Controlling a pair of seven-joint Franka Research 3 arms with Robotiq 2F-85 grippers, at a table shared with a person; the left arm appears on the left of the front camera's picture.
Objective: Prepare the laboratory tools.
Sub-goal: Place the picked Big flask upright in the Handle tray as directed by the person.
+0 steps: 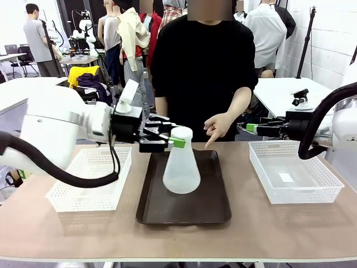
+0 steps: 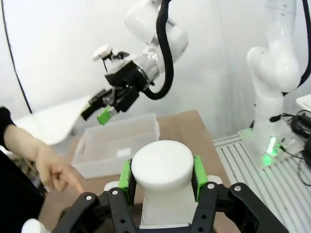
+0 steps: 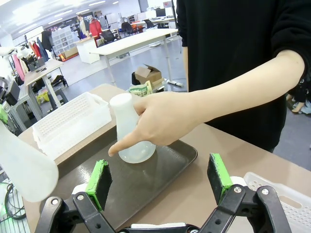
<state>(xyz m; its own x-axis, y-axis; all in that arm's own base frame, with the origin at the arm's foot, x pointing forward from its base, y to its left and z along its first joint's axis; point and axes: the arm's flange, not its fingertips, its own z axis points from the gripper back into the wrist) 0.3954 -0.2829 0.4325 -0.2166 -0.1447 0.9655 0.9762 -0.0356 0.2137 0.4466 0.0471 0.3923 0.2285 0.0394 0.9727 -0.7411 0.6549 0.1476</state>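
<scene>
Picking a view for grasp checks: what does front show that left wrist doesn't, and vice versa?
Front alone: the flask's wide base over the brown tray, plus the left basket.

Left wrist alone: both green pads pressed against the flask neck, seen from close behind.

Both: left claw shut on the flask, right claw open above the right basket, and the person's pointing hand.
</scene>
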